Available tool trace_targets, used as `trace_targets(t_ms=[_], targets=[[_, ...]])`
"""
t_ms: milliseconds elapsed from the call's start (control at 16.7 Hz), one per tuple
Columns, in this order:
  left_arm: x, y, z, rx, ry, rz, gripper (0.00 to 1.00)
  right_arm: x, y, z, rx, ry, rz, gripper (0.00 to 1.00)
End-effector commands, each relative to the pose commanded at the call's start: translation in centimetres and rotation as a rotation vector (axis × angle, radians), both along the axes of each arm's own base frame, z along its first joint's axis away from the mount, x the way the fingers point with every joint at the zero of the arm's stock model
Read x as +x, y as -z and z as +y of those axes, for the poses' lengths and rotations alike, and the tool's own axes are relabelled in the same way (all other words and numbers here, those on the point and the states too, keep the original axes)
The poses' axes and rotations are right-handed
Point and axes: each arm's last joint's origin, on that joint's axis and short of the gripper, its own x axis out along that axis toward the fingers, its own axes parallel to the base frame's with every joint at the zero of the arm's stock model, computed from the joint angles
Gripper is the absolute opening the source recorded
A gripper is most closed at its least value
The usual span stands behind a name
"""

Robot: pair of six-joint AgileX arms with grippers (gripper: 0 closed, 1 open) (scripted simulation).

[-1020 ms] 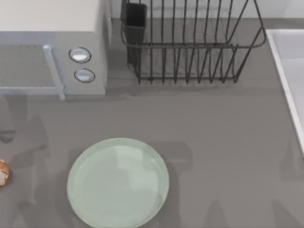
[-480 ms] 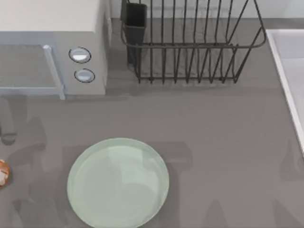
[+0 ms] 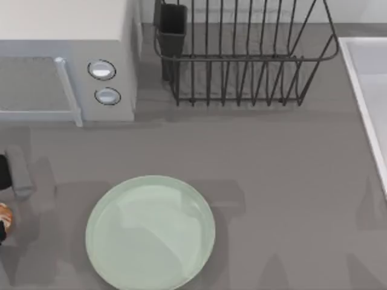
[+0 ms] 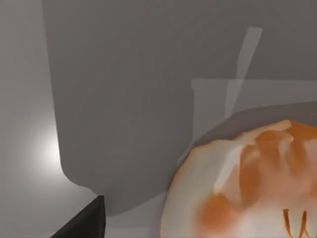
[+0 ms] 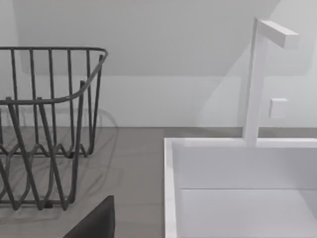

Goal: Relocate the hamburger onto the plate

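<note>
One hamburger (image 3: 3,219) at worktop (image 3: 278,181) 9 o'clock edge, left jaws (image 3: 7,199) over it, state unclear; plate (image 3: 150,232) near, apart; open worktop toward 3 o'clock.

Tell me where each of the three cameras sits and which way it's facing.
Top view: above the table, looking down on the plate, microwave and dish rack; the left gripper enters at the left edge.
Left wrist view: on the left arm, close over the hamburger; a dark fingertip shows.
Right wrist view: on the right arm, facing the sink.
Shared: hamburger, rack.
</note>
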Motion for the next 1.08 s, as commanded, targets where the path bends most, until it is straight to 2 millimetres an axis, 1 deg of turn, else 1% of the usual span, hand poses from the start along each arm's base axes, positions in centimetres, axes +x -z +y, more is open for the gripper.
trace_targets(t_ms=[240, 1020, 1080], targets=[[-0.01, 0.05, 0.0, 0.0, 0.0, 0.0, 1.0, 0.0, 0.0, 0.0, 0.0, 0.0, 0.0, 1.0], [-0.01, 0.05, 0.0, 0.0, 0.0, 0.0, 0.02, 0.0, 0.0, 0.0, 0.0, 0.0, 0.0, 1.0], [-0.01, 0.05, 0.0, 0.0, 0.0, 0.0, 0.0, 0.0, 0.0, 0.0, 0.0, 0.0, 0.0, 1.0]])
